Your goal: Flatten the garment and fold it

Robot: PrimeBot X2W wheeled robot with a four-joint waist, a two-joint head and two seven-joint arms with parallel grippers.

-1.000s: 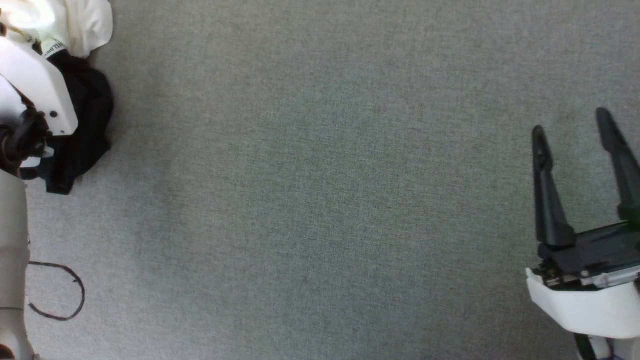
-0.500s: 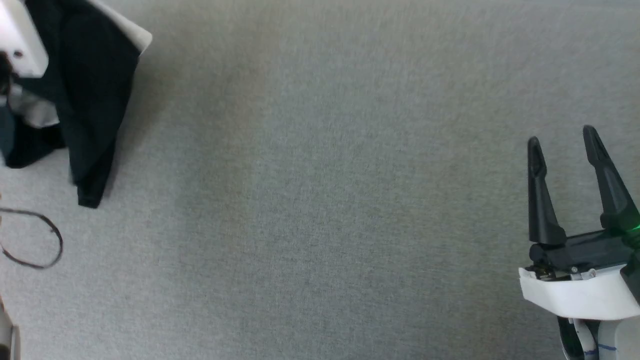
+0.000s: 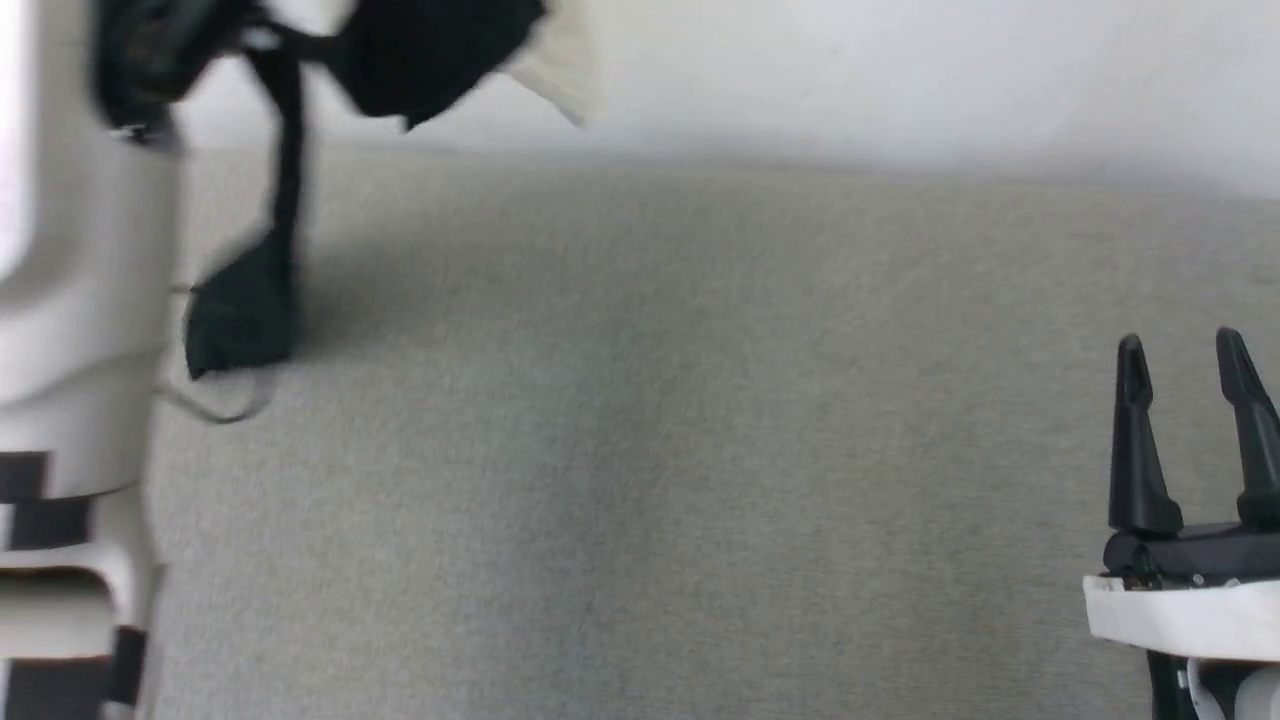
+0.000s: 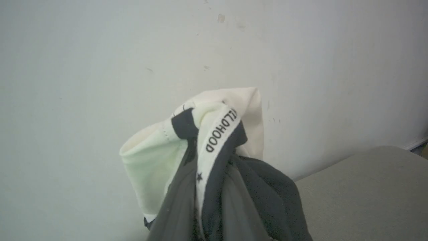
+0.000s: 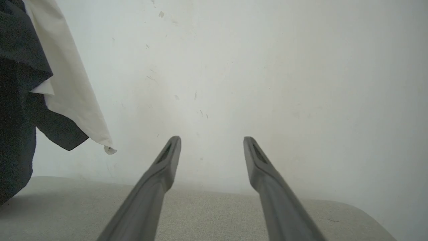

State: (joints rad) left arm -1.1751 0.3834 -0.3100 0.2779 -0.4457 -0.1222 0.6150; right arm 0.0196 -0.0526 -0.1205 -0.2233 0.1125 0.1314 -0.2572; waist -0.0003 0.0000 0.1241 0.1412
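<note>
Right now we have the garment almost wholly off the tabletop. It hangs bunched from our left tool at the upper left of the head view, in front of the pale wall. A black fold trails down toward the grey cloth surface, but blur keeps us from saying whether it touches.

In the left wrist view the cloth is pinched between that tool's fingers, so we cannot see their tips. Since the shirt hangs in the air from there, we judge the tool clamped on a wad near the collar, where the white lettered neck tape shows. Our right tool hovers over bare tabletop at the lower right, well apart from the shirt, with its fingers spread and nothing between them.

We expect this thing to be light, soft and quite limp. It should drape and collapse on itself rather than keep any shape, and it looks neither fragile nor very slippery. A grip on a wad gathers several layers, so the shirt will not open out from it. We would rather pinch single edges, at a shoulder seam or a hem corner. The white corner dangling free in the right wrist view looks like the nearest such place for the open tool.
</note>
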